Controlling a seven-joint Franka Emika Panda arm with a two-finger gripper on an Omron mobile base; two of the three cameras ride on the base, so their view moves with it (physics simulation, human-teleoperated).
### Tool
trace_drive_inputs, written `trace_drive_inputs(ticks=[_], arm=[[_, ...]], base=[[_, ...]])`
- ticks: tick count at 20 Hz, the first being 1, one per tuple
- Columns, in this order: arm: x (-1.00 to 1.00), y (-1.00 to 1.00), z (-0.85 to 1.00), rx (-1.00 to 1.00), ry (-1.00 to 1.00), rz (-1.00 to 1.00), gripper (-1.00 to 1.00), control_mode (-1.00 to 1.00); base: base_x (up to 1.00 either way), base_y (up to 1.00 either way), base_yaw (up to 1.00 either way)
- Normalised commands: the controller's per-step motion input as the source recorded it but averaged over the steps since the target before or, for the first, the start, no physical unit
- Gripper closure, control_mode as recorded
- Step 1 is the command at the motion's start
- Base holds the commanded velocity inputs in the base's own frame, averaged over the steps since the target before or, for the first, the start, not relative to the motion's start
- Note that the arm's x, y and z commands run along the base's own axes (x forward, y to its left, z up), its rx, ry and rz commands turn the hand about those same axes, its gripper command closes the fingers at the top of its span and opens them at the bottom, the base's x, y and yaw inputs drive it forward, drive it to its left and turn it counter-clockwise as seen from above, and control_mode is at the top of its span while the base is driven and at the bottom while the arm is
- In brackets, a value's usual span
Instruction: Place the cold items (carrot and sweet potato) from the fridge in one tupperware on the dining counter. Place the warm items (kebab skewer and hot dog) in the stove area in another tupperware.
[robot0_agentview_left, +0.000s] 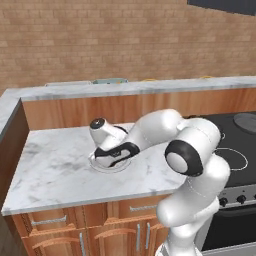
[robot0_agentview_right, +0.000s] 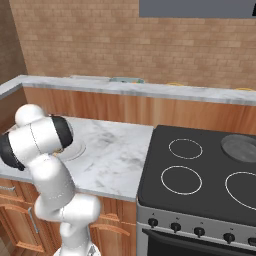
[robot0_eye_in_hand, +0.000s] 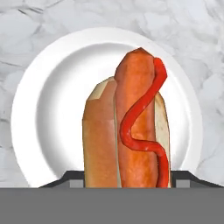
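A: Stage check. Hot dog (robot0_eye_in_hand: 131, 131) on a white plate (robot0_eye_in_hand: 48, 109), plate on the marble counter (robot0_agentview_left: 55, 170) left of the stove (robot0_agentview_right: 200, 170). Not yet in any tupperware. Judged: early in the warm-items half, at the pick-up of the hot dog.

B: Pincer (robot0_eye_in_hand: 127, 177) state?

A: Lowered straight over the plate, wrist pointing down in the left base view. Dark tips visible at either side of the bun, low in the hand view. Contact with the bun not resolvable; can't tell whether pinching yet or merely straddling. Not pressed together, at any rate.

B: Remaining work?

A: No tupperware identifiable with confidence; a flat greenish item (robot0_agentview_left: 109, 80) on the far raised counter, too small to name. Kebab skewer, carrot, sweet potato: unlocated. Judged: all four placements outstanding.

B: Orientation of the hot dog?

A: Long axis up and down in the hand view, running between the two tips, so closing direction across the short width. Sausage end pointing to the top of that view, near end cut off below. Ketchup line wavy along the sausage's right side. Bun lying flat, opening up toward the camera.
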Motion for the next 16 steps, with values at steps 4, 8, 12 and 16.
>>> trace_drive_inputs(ticks=[4, 8, 12, 16], arm=[[-0.76, -0.23, 0.8, 0.12, -0.17, -0.01, 1.0, -1.0], [-0.67, -0.39, 0.86, 0.15, -0.04, -0.04, 1.0, -1.0], [-0.62, -0.47, 0.92, 0.15, -0.01, -0.04, 1.0, -1.0], [-0.7, -0.43, 0.94, 0.14, -0.01, -0.04, 1.0, -1.0]], base=[[0.0, 0.0, 0.0], [0.0, 0.0, 0.0], [0.0, 0.0, 0.0], [0.0, 0.0, 0.0]])
